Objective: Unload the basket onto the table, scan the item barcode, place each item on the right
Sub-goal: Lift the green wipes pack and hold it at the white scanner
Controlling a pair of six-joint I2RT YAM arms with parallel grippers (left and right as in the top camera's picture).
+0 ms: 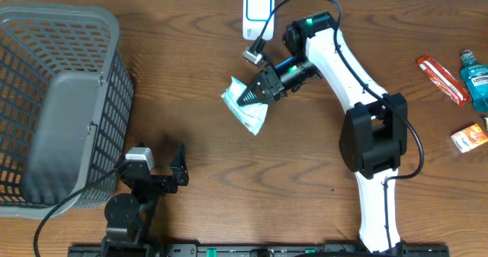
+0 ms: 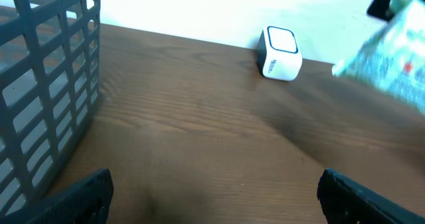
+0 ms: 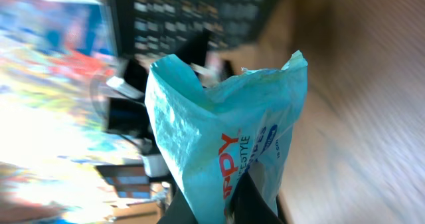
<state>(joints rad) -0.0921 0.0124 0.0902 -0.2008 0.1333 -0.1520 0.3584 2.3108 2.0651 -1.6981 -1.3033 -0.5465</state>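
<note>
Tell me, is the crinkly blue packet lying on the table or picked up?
Picked up. The right gripper is shut on the packet, and the left wrist view shows it hanging above the table.

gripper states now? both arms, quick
Left gripper: open, holding nothing.
Right gripper: shut on the teal packet.

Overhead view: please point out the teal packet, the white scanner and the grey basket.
teal packet [image 1: 248, 114], overhead view, its lower, uncovered half.
white scanner [image 1: 258, 11], overhead view, its front face.
grey basket [image 1: 116, 97], overhead view, its mesh side wall.
</note>
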